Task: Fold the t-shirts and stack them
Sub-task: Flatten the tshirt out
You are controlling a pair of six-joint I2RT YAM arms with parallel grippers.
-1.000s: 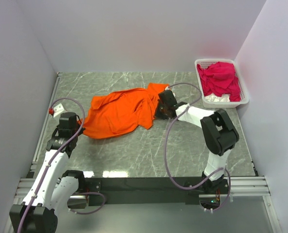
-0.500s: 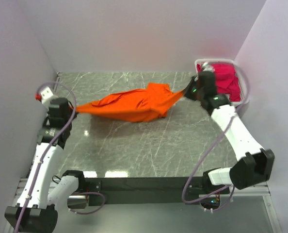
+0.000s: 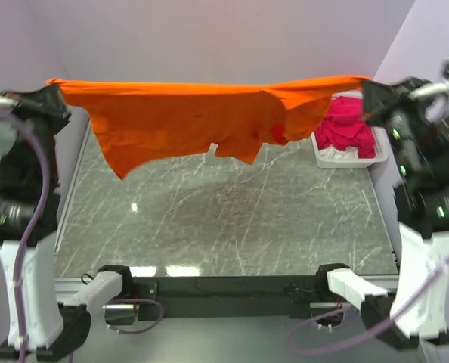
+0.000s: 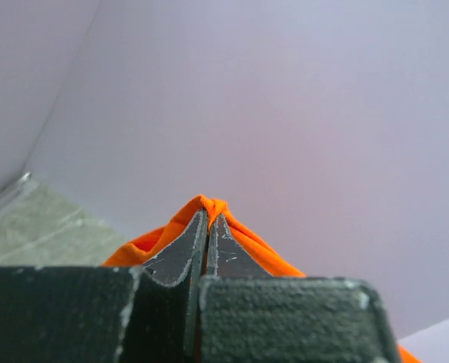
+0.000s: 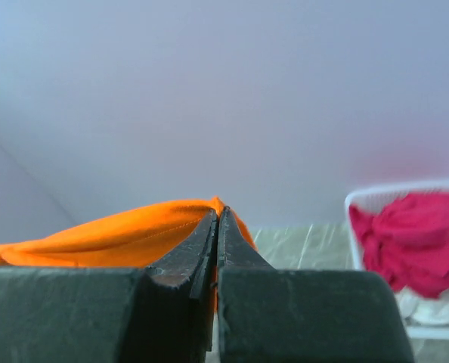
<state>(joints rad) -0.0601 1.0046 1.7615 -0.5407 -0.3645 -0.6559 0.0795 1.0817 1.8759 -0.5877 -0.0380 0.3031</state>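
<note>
From above, the orange shirt no longer lies crumpled on the counter. Within the last second both arms have swung up and apart, and it now hangs clear of the counter, stretched taut between the left claw and the right claw. That spreads it out, probably ready to be laid flat for folding. At the far right, the basket holds pink shirts over some white cloth.

Left wrist: the left claw is clenched on a bunched edge of the orange shirt.

Right wrist: the right claw is pinched tight on the orange shirt. Beyond it stands the basket with the pink shirts.
</note>
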